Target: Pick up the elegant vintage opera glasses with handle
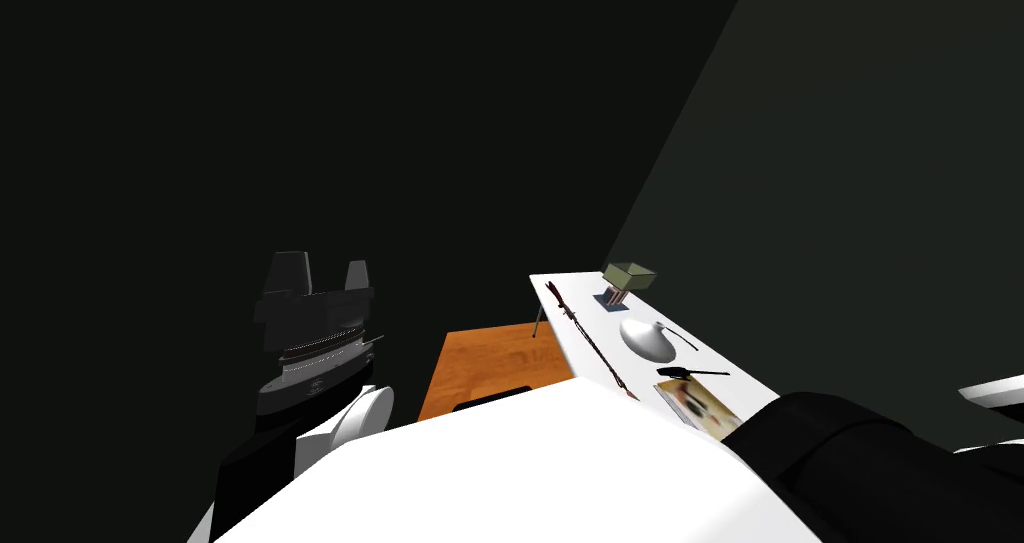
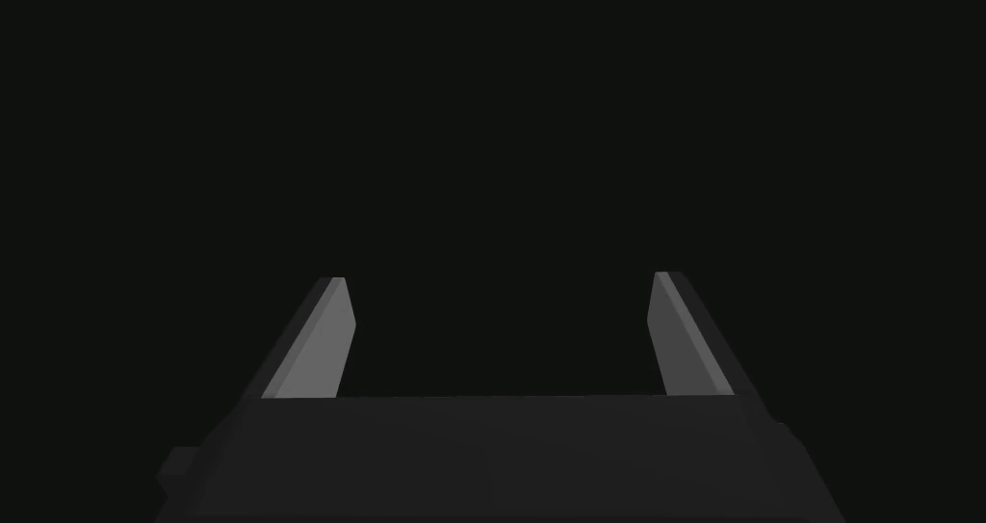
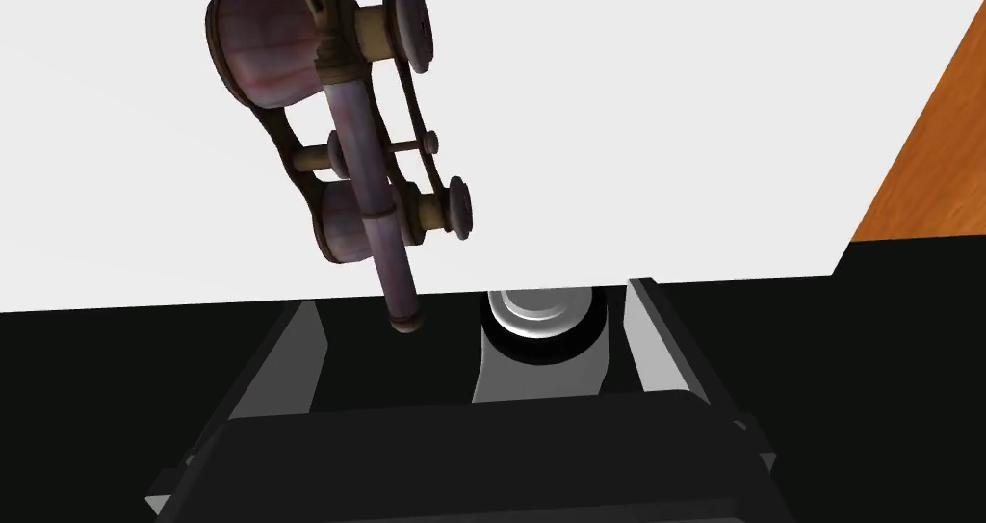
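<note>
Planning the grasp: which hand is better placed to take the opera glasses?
Right. The right hand is open, with the opera glasses lying on a white surface just ahead, their handle pointing between its fingers. The left hand is raised off to the side, facing darkness.

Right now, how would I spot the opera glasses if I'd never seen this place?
Find the white tabletop beside the orange wooden table. On it, just ahead of my open right tool, lie the opera glasses. Unlike the table's white bowl and black spoon, they have two purplish-pink barrels joined by brass-coloured bars and a long handle pointing back toward the tool.
</note>
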Available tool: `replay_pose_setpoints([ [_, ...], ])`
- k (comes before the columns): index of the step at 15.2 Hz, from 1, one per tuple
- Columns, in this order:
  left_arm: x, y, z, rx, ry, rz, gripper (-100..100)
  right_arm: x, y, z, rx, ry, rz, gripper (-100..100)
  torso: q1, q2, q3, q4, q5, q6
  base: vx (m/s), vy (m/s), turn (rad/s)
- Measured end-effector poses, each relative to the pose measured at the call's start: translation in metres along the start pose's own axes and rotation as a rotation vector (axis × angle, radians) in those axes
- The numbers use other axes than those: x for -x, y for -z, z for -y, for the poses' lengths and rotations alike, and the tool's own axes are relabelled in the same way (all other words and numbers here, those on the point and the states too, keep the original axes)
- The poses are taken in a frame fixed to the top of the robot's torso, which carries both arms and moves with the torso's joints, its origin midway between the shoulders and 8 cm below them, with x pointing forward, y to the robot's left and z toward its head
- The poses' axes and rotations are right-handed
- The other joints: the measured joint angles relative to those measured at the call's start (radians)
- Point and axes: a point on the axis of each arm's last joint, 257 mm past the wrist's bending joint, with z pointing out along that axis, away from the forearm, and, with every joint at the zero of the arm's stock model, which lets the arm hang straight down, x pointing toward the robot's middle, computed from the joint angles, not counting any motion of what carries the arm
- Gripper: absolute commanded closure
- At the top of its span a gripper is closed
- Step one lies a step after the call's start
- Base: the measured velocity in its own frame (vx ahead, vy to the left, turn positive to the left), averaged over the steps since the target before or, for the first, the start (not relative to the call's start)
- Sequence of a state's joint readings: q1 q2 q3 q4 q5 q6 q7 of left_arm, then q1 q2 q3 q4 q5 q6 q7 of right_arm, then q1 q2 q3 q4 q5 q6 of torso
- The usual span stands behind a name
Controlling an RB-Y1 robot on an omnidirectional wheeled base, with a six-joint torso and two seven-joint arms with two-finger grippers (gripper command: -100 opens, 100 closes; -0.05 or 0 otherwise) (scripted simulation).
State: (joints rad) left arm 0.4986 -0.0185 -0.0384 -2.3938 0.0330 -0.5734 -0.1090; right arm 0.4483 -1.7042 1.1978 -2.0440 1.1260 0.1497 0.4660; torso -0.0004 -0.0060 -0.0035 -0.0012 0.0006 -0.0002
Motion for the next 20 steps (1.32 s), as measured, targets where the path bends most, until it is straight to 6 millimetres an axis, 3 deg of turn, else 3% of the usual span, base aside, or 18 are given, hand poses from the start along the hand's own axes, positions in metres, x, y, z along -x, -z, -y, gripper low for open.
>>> replay_pose_setpoints([
  [5,0.000,0.000,0.000,0.000,0.000,0.000,0,-0.035,0.020,-0.013,0.027,0.067,-0.083,-100,-0.002,0.000,0.000,0.000,-0.001,0.000,0.068,-0.036,0.036],
  [10,0.000,0.000,0.000,0.000,0.000,0.000,0,-0.042,0.003,-0.009,0.015,0.050,-0.086,-100,0.003,0.009,0.006,0.002,0.001,0.000,-0.042,0.030,0.056],
  [11,0.000,0.000,0.000,0.000,0.000,0.000,0,-0.043,0.003,-0.009,0.015,0.052,-0.086,100,0.003,0.009,0.006,0.002,0.001,0.000,-0.011,0.008,-0.002],
  [16,0.000,0.000,0.000,0.000,0.000,0.000,0,-0.043,0.003,-0.010,0.017,0.052,-0.087,100,0.000,0.008,0.005,0.002,-0.001,0.001,0.003,-0.002,-0.018],
  [20,0.000,0.000,0.000,0.000,0.000,0.000,0,-0.036,0.018,-0.013,0.026,0.065,-0.083,100,-0.002,0.004,0.003,0.002,-0.001,0.001,0.042,-0.032,-0.066],
])
